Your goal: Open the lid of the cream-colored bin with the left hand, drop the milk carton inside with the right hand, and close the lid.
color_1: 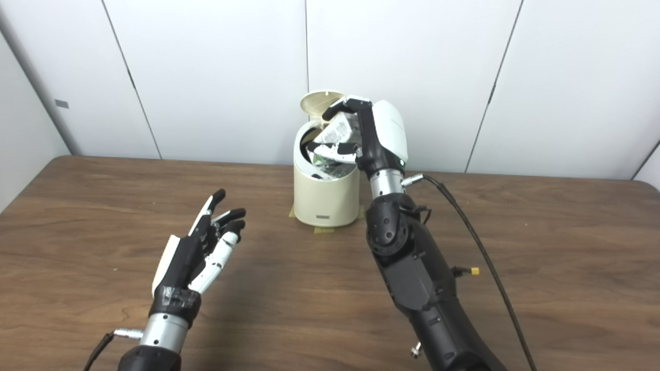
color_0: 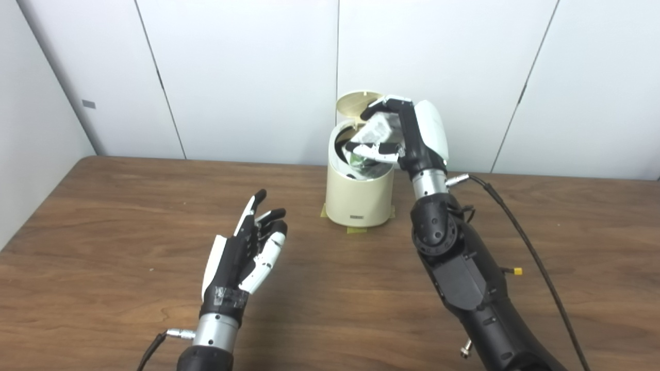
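The cream-colored bin [color_0: 358, 198] stands at the back middle of the wooden table. Its round lid [color_0: 355, 104] is tipped up and open behind the mouth. My right hand [color_0: 407, 135] is above the bin's mouth, shut on the milk carton [color_0: 375, 130], which is white with some green print and hangs tilted over the opening. Something green and white shows inside the bin below it. My left hand [color_0: 247, 252] is open and empty, held above the table to the bin's front left, well apart from the bin.
Yellow tape marks [color_0: 357, 230] lie under the bin's base. A black cable [color_0: 521, 242] runs from my right wrist along the table's right side. White wall panels [color_0: 247, 77] stand close behind the bin. The table's left edge [color_0: 41, 206] is near the side wall.
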`<move>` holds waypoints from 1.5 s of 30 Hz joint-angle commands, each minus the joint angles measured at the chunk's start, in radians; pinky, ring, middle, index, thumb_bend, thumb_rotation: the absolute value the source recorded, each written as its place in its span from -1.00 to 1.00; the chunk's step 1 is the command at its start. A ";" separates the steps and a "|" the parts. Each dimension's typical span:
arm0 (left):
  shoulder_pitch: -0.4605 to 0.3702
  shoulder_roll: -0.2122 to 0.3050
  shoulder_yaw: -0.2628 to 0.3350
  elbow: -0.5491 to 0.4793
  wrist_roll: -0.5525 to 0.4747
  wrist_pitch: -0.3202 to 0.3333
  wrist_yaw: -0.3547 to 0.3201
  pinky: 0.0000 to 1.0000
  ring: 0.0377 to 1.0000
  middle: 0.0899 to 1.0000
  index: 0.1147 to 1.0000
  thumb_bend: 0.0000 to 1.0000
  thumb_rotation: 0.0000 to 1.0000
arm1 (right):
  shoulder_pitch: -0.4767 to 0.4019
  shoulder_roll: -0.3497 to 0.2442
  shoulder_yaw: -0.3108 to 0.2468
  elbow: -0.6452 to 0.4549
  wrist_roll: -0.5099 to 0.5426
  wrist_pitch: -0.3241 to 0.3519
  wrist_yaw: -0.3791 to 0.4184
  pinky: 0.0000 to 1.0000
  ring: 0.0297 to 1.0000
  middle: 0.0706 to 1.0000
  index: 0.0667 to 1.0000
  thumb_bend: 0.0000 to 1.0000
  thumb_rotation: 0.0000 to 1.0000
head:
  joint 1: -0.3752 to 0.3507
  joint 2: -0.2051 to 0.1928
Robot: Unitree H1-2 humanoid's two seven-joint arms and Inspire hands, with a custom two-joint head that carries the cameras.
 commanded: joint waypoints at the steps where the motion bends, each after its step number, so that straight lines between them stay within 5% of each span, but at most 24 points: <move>1: 0.003 -0.009 -0.001 -0.008 0.014 -0.042 0.012 0.61 0.66 0.68 1.00 -0.15 0.16 | -0.050 -0.004 -0.003 -0.040 -0.017 -0.012 -0.015 0.95 0.66 0.44 -0.10 0.05 -0.71 | 0.002 0.000; 7: 0.005 -0.012 0.000 -0.013 0.017 -0.031 0.011 0.64 0.66 0.68 1.00 -0.26 -0.04 | -0.054 -0.004 -0.004 -0.038 -0.021 0.002 -0.002 0.92 0.65 0.42 -0.09 0.05 -0.70 | 0.000 -0.003; 11: 0.010 -0.013 0.001 -0.011 0.001 -0.037 0.007 0.66 0.66 0.68 1.00 -0.27 -0.17 | -0.055 -0.007 -0.004 -0.039 -0.022 0.006 0.005 0.73 0.61 0.40 -0.09 0.05 -0.71 | -0.002 -0.002; 22: 0.018 -0.018 -0.005 -0.006 -0.016 -0.035 0.003 0.72 0.68 0.68 1.00 -0.20 -0.16 | -0.044 -0.015 -0.017 -0.061 -0.005 -0.007 0.015 0.58 0.56 0.38 -0.09 0.05 -0.71 | -0.003 -0.003; 27: 0.016 -0.022 -0.001 -0.005 -0.017 -0.020 0.007 0.71 0.66 0.67 0.88 -0.25 -0.25 | -0.008 -0.032 -0.045 -0.108 0.011 -0.079 -0.029 0.01 0.15 0.15 -0.09 0.05 -0.73 | -0.014 -0.001; 29: 0.011 -0.023 0.002 -0.006 -0.014 -0.002 0.009 0.71 0.66 0.67 0.84 -0.28 -0.28 | 0.010 -0.041 -0.059 -0.123 0.008 -0.101 -0.050 -0.17 -0.14 -0.02 -0.05 0.04 -0.93 | -0.019 -0.002; 32: -0.002 -0.018 0.004 -0.003 -0.002 0.013 0.009 0.71 0.66 0.67 0.81 -0.33 -0.30 | 0.037 -0.058 -0.075 -0.147 -0.015 -0.107 -0.084 -0.33 -0.23 -0.06 -0.06 0.00 -0.99 | -0.024 -0.005; 38: -0.056 0.011 0.009 0.025 0.028 0.013 0.004 0.66 0.62 0.64 0.80 -0.42 -0.36 | 0.094 -0.076 -0.121 -0.219 0.050 -0.115 -0.061 -0.30 -0.24 -0.08 -0.11 0.00 -1.00 | -0.033 -0.016; 42: -0.111 0.037 0.024 0.061 0.026 0.018 -0.003 0.64 0.61 0.62 0.77 -0.41 -0.41 | 0.151 -0.074 -0.161 -0.301 0.086 -0.055 -0.029 -0.30 -0.22 -0.05 -0.10 0.00 -1.00 | -0.045 -0.033; 45: -0.165 0.066 0.029 0.092 0.028 0.020 -0.013 0.63 0.63 0.63 0.76 -0.44 -0.39 | 0.206 -0.054 -0.216 -0.376 0.211 0.002 0.040 -0.24 -0.18 -0.07 -0.10 0.01 -1.00 | -0.043 -0.038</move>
